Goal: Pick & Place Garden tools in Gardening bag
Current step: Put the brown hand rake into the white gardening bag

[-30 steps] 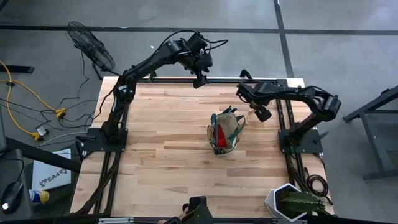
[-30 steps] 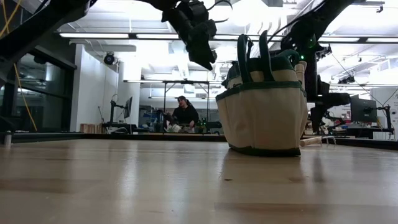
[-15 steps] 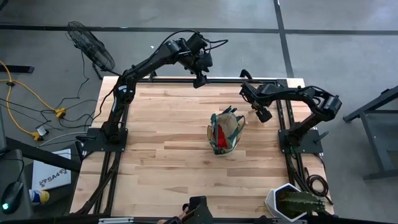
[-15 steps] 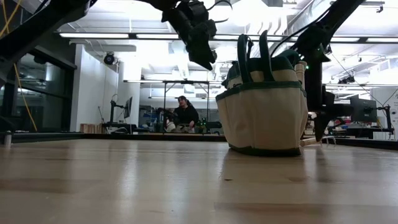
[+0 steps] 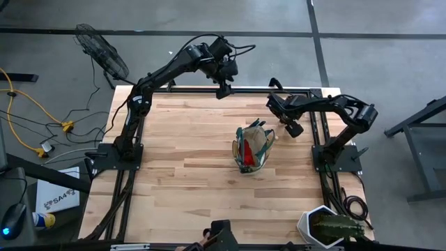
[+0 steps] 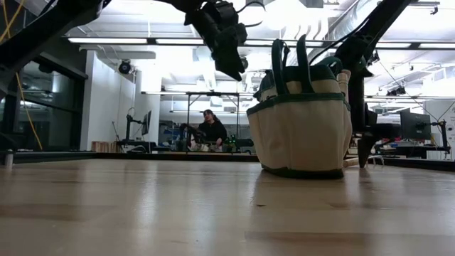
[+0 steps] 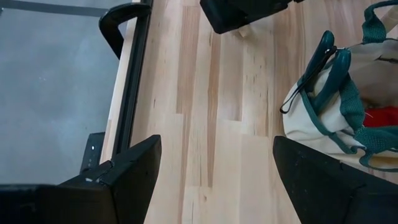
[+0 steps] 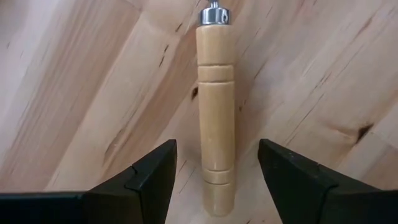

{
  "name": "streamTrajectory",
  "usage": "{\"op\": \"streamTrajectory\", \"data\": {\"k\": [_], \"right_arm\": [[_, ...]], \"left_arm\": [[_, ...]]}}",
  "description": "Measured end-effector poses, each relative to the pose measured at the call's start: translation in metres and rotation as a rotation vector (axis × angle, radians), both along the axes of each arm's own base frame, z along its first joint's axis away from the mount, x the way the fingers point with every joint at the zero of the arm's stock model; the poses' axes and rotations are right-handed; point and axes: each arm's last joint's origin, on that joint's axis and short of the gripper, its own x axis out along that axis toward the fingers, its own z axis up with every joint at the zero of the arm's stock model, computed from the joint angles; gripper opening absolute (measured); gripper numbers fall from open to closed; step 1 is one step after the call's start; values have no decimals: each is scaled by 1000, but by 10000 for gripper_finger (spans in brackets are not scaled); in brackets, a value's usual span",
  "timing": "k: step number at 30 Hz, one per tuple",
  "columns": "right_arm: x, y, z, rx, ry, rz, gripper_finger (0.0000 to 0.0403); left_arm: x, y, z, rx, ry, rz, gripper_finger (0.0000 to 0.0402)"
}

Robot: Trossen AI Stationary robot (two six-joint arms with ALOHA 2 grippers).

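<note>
Right end effector [image 8: 214,180] part open, fingers either side of a wooden tool handle [image 8: 215,106] lying flat on the table [image 8: 74,74]. Handle sits centred in the gap, no finger touching it as far as the right wrist view shows. Metal ferrule visible at the handle's far end; the working head is out of frame, so trowel or fork can't be told. In the high view the right end effector [image 5: 294,127] is low over the table near the back right corner, just beside the gardening bag [image 5: 252,148] on its right rear side. Low view shows it pointing down close to the table behind the bag [image 6: 300,121].

Step in hand, judged: approach for grasp on this tool, pre-close. Next move calls for a short final descent if not yet at handle level, then closing across the handle, lift, and carry to the bag's open top. Handle is round, could roll if one finger lands first.

Bag stands upright mid-table, already holding a red item.

Left end effector [image 7: 214,174] open, holding nothing, raised over the table's back edge [image 5: 221,87], waiting.
</note>
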Motion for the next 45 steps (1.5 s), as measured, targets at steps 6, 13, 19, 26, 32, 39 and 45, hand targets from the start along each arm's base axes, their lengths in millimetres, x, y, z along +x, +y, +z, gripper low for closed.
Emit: {"op": "streamTrajectory", "data": {"k": [6,13,19,26,32,39,45], "right_arm": [[-1,-1,0,13,-2,27,202],[-3,1,-1,24,15,40,123],[-4,1,-1,36,45,136,66],[-2,2,0,55,63,340,64],[0,14,16,42,57,496,54],[0,29,46,-48,12,666,54],[-7,47,73,-118,-19,778,54]], "left_arm": [[0,0,0,-2,3,0,303],[-1,0,-1,-5,7,0,303],[0,0,-1,-6,8,-1,303],[0,0,-1,-5,7,0,303],[0,0,-1,-4,6,0,303],[0,0,0,-5,4,2,303],[0,0,0,-6,3,2,303]]}}
